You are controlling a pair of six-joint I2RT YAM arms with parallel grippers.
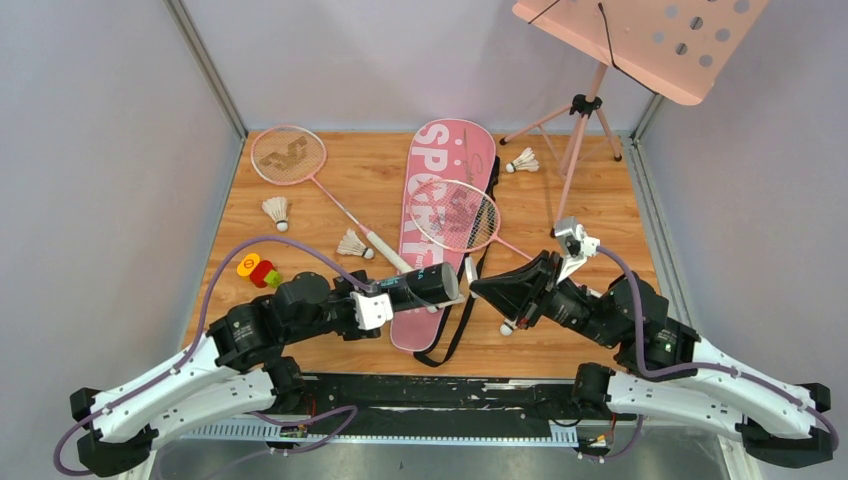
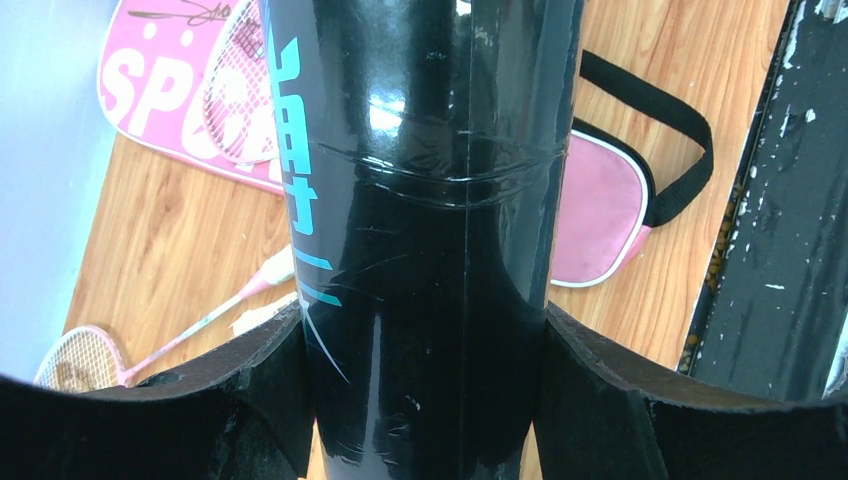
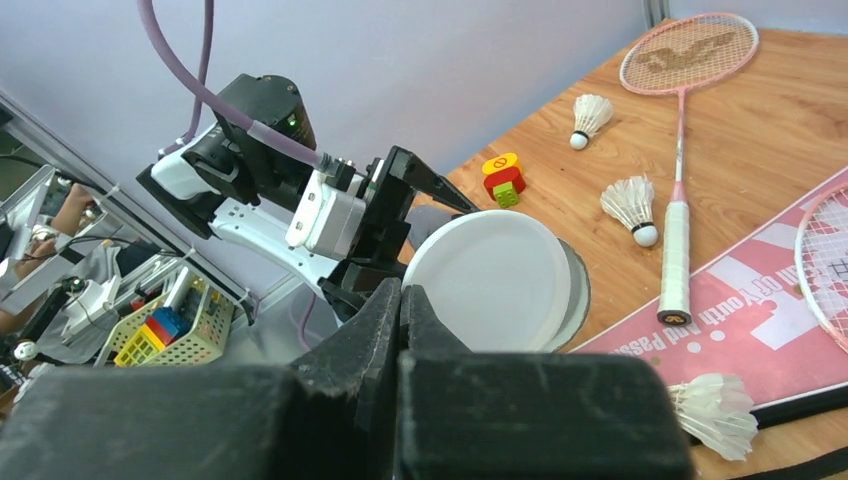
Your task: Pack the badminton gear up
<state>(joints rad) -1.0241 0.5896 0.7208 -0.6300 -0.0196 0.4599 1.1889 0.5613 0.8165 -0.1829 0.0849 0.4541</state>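
The left hand (image 1: 392, 297) clamps the black tube (image 1: 425, 285) level above the pink bag (image 1: 447, 160), hiding part of the bag's lower end from overhead. The right hand (image 1: 480, 289), fingers pressed together, holds the tube's white cap (image 3: 490, 280), pulled off the tube. 1 shuttlecock (image 1: 507, 328) peeks from under the right arm. 1 racket (image 1: 455, 215) lies on the bag.
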